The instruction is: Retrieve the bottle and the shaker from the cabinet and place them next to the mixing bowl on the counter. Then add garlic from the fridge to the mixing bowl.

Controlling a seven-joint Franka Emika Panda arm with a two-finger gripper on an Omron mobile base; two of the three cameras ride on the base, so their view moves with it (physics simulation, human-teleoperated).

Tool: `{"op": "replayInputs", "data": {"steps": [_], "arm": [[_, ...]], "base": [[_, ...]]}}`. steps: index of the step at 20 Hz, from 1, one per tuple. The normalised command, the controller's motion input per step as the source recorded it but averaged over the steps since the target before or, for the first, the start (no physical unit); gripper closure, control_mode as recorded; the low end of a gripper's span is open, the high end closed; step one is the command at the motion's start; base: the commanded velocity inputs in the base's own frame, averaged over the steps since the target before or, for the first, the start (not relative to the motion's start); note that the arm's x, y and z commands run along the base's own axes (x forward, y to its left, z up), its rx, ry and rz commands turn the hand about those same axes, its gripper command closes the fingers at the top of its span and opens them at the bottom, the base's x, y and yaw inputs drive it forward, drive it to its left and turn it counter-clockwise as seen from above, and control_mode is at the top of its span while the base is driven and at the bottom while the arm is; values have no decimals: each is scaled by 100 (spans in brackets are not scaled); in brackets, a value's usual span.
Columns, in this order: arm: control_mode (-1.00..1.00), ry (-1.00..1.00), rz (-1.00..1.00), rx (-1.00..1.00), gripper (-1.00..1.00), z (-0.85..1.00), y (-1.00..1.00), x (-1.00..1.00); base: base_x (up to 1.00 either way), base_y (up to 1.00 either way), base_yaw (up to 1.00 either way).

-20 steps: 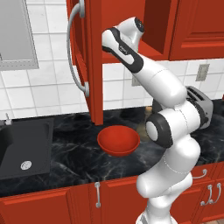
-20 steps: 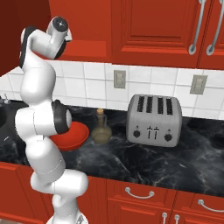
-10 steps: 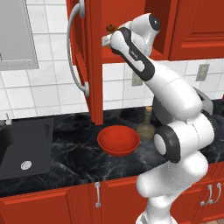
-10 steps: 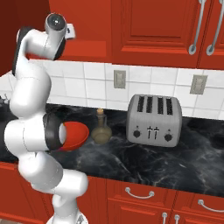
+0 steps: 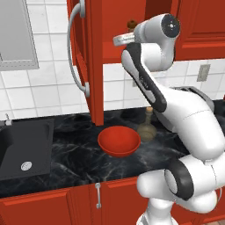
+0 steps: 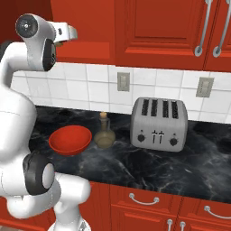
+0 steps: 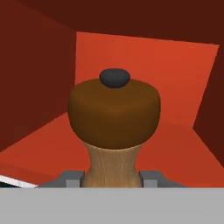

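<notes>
shaker (image 7: 114,127) is held in the air just in front of the open cabinet (image 5: 94,61), wooden, dark brown domed cap with a small black knob on top, paler waist below. gripper (image 7: 113,178) is clamped on that waist, one finger on each side, both touching. cabinet door swung open to the left, long silver handle (image 5: 74,48) facing out. bottle (image 6: 104,132) is down on the counter (image 6: 149,164), upright, just beside the mixing bowl (image 6: 70,139), between it and the toaster (image 6: 159,123). sink (image 5: 22,147) set in the counter at far left.
</notes>
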Motion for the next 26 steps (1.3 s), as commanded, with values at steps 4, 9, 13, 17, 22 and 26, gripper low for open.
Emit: {"op": "replayInputs", "data": {"steps": [4, 9, 13, 17, 22, 26], "arm": [[-100, -6, -30, 1, 100, 0, -85, -100], [-100, -10, -14, 9, 100, -14, -77, -100], [-100, -22, 0, 9, 100, -12, -69, -100], [-100, -2, 8, 1, 100, 0, -41, -100], [-100, 16, 24, 0, 100, -2, -19, -82], [-100, 14, 19, -3, 100, -31, -2, -26]], "base": [[0, 0, 0], [0, 0, 0], [0, 0, 0], [0, 0, 0], [0, 0, 0], [0, 0, 0]]}}
